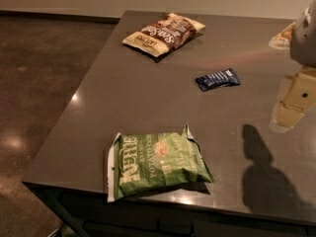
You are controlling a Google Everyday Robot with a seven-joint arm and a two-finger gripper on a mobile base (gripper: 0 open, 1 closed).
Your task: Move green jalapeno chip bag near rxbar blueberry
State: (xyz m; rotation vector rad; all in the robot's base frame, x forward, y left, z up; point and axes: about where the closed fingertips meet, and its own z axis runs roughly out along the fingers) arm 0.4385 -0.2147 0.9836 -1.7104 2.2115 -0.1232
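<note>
From my station I see the large crinkly light-green chip bag with white "Kettle" lettering (158, 164) lying flat near the front edge of the dark grey smooth tabletop (123, 98), towards its left corner, one white sealed end facing left. The small flat dark navy-blue bar wrapper with white lettering (217, 79) lies further back and to the right, well apart from the green bag, with bare tabletop between them. At the far side of the table rests a cream-and-brown chip bag (164, 33), tilted diagonally, well apart from both of the others.

My cream-coloured gripper (290, 107) hangs at the right edge of the view, above the table surface, to the right of the blue wrapper and well away from the green bag. It is fully open and has hold of nothing. Its dark shadow (256, 167) falls on the tabletop to the right of the green bag. My gripper's other finger shows at the far right, partly hidden behind the arm. Brown polished floor (39, 83) lies to the left of the table.
</note>
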